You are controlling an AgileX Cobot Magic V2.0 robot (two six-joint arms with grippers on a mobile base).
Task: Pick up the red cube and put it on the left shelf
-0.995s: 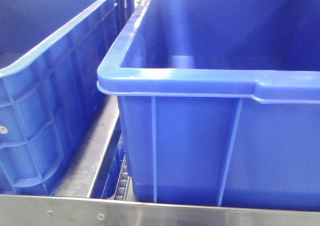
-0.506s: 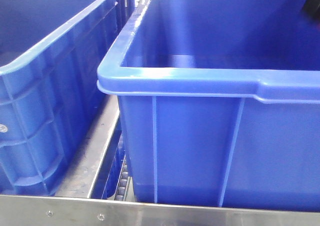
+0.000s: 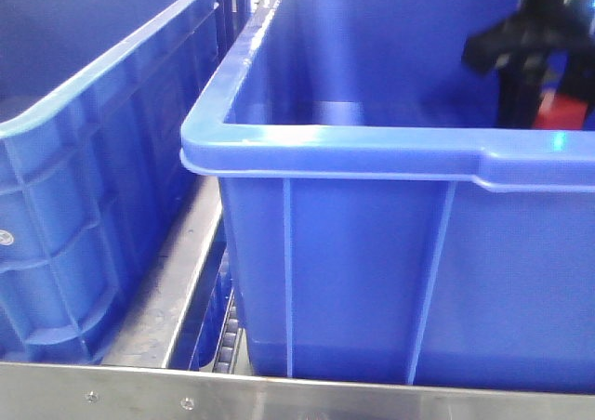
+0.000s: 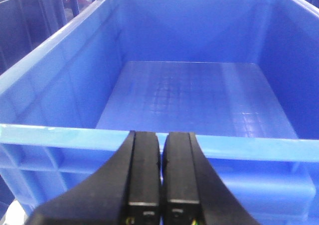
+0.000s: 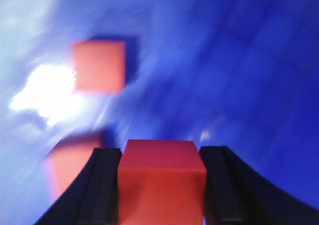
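Right gripper (image 5: 162,195): clamped on red cube (image 5: 162,170), a finger flat on each side face; squared grip, likely for a straight lift.
Left gripper (image 4: 160,180): fingers pressed together, nothing between; sits just short of a blue rim (image 4: 259,148), idle by my read.
Right crate (image 3: 372,146): right arm (image 3: 525,44) reaches down inside, so the cube is in here.
Spare cubes: two more red blocks (image 5: 99,65) on the floor, blurred.
Hidden: front view gives only a red patch (image 3: 562,109) behind the rim; can't tell if the cube is off the floor; left shelf not identifiable.
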